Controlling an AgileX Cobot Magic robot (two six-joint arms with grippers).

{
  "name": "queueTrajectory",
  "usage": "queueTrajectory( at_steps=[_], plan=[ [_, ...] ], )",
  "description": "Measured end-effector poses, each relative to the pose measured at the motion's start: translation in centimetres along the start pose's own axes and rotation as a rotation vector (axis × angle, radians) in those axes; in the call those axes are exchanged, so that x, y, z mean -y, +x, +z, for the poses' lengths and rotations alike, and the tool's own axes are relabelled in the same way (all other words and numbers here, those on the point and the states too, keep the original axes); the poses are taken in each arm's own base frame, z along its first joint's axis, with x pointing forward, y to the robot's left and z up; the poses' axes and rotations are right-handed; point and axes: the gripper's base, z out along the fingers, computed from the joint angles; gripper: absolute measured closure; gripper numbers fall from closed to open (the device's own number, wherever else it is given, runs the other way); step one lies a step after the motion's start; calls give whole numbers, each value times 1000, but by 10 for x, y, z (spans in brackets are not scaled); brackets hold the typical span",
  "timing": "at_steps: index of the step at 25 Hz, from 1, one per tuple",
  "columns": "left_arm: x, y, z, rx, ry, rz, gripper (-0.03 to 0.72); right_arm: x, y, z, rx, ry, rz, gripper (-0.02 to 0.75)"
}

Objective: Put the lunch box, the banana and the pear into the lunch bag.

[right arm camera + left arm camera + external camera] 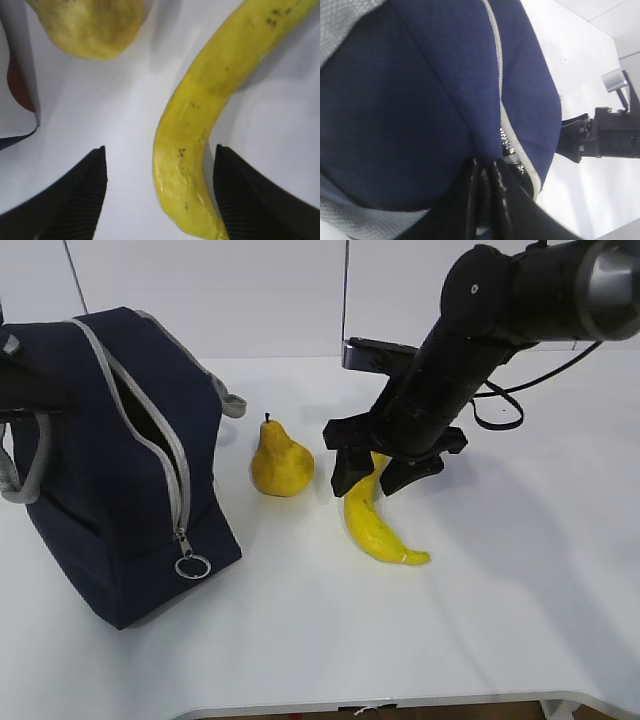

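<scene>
Big navy fabric lunch bag point(120, 470) w/ grey zipper stands at left of white table point(520, 590), zip open, ring pull hanging low. Left gripper point(487, 172) is pinched closed on bag's navy fabric by the zipper. Small yellow pear point(281, 465) upright just right of bag. Curved yellow banana point(375, 525) lies right of pear. Right gripper point(157, 192) is wide open, fingers either side of banana, not clamped. Lunch box not visible.

White table point(520, 620) fills the frame. Resting on it: navy lunch bag point(90, 480) at left, standing with its grey zipper open; yellow pear point(281, 462) upright at centre, just right of the bag; banana point(377, 525) right of centre, curved, lying near the pear without touching it.
</scene>
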Motion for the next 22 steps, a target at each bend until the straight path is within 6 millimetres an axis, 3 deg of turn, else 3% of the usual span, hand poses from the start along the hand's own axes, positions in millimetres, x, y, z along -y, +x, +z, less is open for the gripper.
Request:
queueTrajectory(
  at_steps=[13, 22],
  plan=[
    [0, 0, 0, 0, 0, 0, 685, 9, 1, 29, -28, 5, 45, 197],
    [0, 0, 0, 0, 0, 0, 685, 10, -2, 32, 2, 9, 51, 197]
  ],
)
